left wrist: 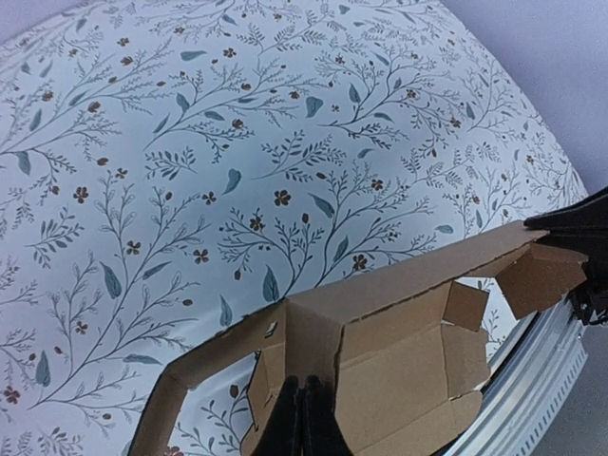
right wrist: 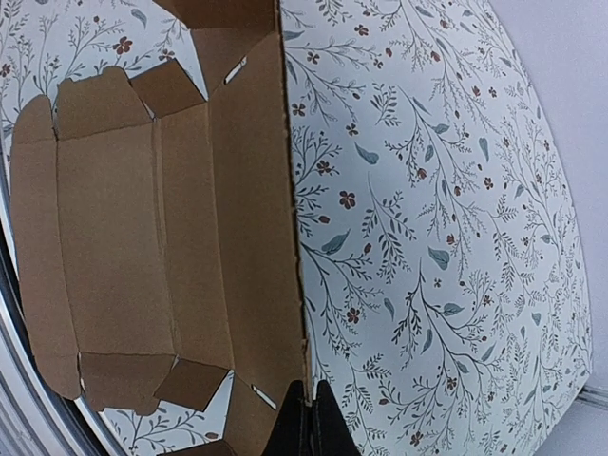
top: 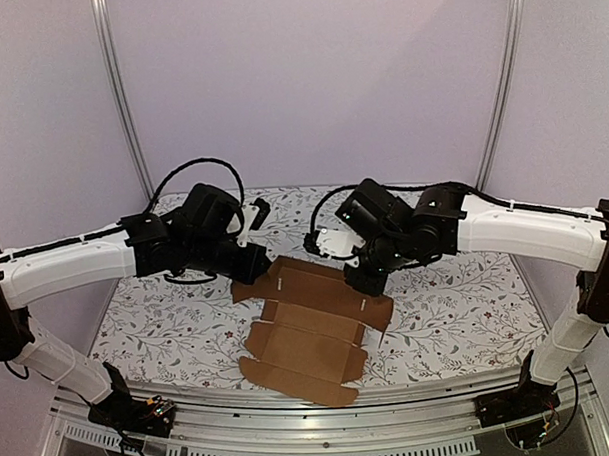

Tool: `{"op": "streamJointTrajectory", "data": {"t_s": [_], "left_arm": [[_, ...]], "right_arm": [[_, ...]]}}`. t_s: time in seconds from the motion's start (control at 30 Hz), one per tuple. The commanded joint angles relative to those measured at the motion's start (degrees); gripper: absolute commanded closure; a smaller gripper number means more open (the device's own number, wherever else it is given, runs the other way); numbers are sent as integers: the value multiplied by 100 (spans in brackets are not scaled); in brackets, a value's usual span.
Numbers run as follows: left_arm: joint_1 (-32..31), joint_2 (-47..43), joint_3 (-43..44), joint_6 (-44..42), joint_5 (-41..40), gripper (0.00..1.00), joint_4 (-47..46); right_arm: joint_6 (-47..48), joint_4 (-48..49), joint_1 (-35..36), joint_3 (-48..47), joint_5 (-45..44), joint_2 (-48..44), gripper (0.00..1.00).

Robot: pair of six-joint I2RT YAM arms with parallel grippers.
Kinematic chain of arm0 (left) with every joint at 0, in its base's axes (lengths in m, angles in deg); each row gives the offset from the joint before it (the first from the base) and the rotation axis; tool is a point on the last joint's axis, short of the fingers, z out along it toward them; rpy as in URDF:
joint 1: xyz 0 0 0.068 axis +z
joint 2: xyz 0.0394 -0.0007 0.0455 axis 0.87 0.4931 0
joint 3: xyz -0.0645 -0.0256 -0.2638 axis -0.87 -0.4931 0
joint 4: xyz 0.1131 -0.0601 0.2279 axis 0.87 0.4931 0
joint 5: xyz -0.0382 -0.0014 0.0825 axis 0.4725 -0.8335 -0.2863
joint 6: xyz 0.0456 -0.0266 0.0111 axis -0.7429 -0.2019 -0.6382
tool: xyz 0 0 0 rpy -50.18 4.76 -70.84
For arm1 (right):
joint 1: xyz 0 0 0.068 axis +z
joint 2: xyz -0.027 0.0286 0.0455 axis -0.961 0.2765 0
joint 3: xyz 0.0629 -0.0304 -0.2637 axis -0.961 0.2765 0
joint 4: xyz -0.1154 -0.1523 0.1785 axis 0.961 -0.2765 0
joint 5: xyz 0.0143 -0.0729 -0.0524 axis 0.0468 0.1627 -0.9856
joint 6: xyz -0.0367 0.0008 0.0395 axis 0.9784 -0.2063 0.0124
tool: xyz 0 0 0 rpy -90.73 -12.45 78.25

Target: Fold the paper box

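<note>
The paper box [top: 308,333] is a flat brown die-cut sheet with flaps and notches, lying mid-table on the floral cloth. Its far panel is raised off the cloth between the two arms. My left gripper [top: 258,262] is at the sheet's far left corner. In the left wrist view its fingers [left wrist: 304,408] are pressed together against the paper box [left wrist: 408,370]. My right gripper [top: 369,284] is at the far right corner. In the right wrist view the paper box [right wrist: 123,247] has its long edge running down between the shut right gripper [right wrist: 312,408].
A floral tablecloth [top: 457,303] covers the table. A metal rail [top: 312,438] runs along the near edge by the arm bases. Purple walls and two upright frame posts [top: 120,94] close off the back.
</note>
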Motion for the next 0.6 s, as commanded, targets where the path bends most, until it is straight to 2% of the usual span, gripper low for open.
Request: {"op": "streamJointTrajectory", "data": {"t_s": [0.0,0.23,0.57], "left_arm": [[-74,83,-64,159,462,100,-222],[-70,93,-126,328,720,100,-507],[-69,237,-230,550,628,100,-1018]], "right_arm": [[-32,-1,63,-254,-166,72,100],[-99,65,168,-264,-163,131,100],[-146,119,286,-282,-32,98,100]]}}
